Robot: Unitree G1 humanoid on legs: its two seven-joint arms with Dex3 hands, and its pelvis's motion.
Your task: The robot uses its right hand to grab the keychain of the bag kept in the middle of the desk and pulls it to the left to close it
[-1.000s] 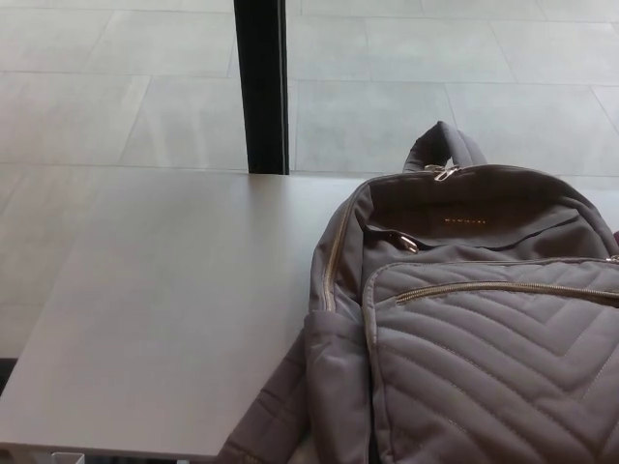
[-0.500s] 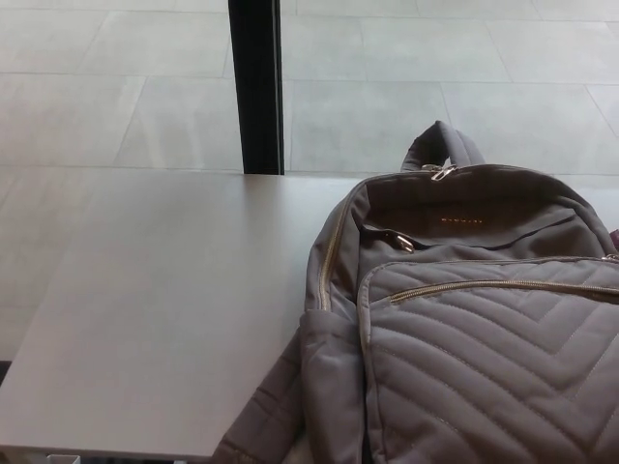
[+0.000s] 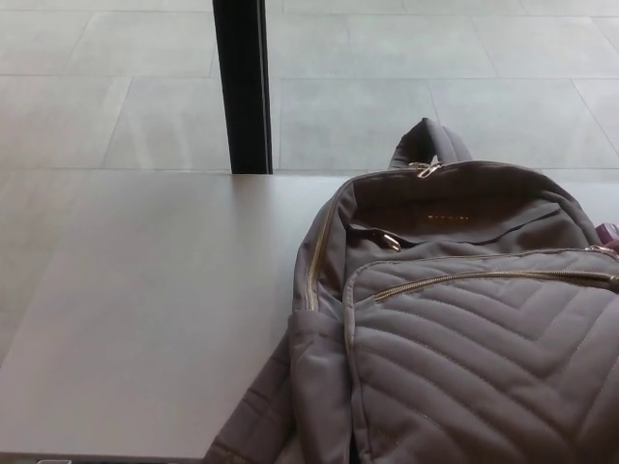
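A grey quilted backpack [image 3: 464, 329] lies on the pale desk [image 3: 145, 309], filling the right half of the head view. A gold zipper [image 3: 493, 278] runs across its front pocket. A gold zipper pull [image 3: 391, 241] sits at the left end of the slit pocket above it, and two more pulls [image 3: 424, 169] meet at the top by the carry handle [image 3: 430, 143]. A small dark red thing [image 3: 609, 234] shows at the bag's right edge; I cannot tell what it is. Neither hand shows.
A black post [image 3: 242, 87] stands behind the desk's far edge. Pale tiled floor [image 3: 116, 97] lies beyond. A grey shoulder strap [image 3: 256, 416] hangs over the desk's near edge at the bag's lower left.
The whole picture has shifted a little to the left, so the camera has moved. The bag itself has not visibly moved on the desk.
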